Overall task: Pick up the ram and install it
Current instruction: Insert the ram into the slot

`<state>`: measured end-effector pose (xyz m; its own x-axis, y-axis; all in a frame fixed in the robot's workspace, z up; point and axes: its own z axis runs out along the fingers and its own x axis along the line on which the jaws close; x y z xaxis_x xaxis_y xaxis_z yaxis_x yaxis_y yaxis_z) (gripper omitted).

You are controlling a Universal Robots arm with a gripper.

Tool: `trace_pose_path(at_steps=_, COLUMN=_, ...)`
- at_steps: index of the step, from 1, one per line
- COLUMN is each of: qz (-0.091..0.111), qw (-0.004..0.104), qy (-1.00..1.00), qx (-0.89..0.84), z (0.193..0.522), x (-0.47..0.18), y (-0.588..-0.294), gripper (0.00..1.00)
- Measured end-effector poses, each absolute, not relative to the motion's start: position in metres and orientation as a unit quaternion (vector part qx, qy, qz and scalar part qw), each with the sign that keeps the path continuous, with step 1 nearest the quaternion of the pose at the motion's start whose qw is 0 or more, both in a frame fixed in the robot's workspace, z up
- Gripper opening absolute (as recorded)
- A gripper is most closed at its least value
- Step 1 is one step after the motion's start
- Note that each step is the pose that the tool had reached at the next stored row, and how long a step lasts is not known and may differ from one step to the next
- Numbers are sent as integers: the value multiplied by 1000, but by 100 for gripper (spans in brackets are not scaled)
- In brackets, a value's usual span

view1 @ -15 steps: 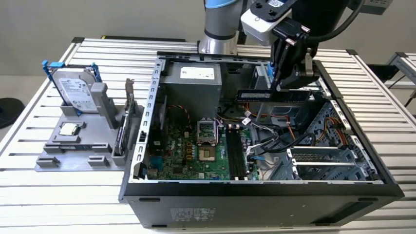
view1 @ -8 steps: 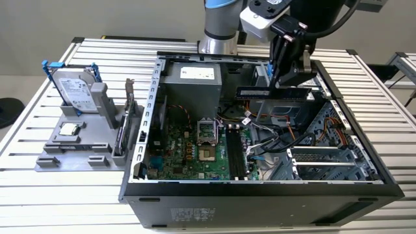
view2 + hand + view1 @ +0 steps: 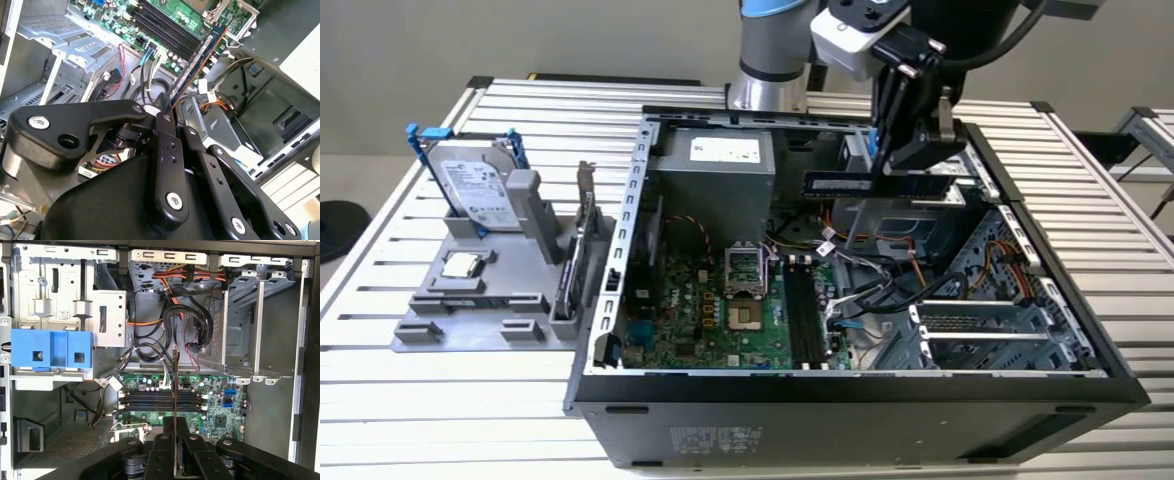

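Hanging over the open computer case point(image 3: 640, 200), upper right of the exterior view, the ram point(image 3: 847, 184) is clamped in the end effector point(image 3: 914, 168); installation is not yet done.

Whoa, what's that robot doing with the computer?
The robot arm's gripper is shut on the ram, a thin blue stick, and holds it over the open computer case. The ram is not yet in the memory slots on the green board; it hangs above them. On the grey holder at the exterior view's left sit a hard drive and a small processor chip.
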<state>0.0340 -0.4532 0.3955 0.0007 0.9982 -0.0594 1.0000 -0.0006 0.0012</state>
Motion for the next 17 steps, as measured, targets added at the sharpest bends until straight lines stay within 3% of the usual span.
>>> trace_pose_path(at_steps=17, qz=-21, qw=21, qy=707, qx=707, z=396, x=34, y=-438, gripper=0)
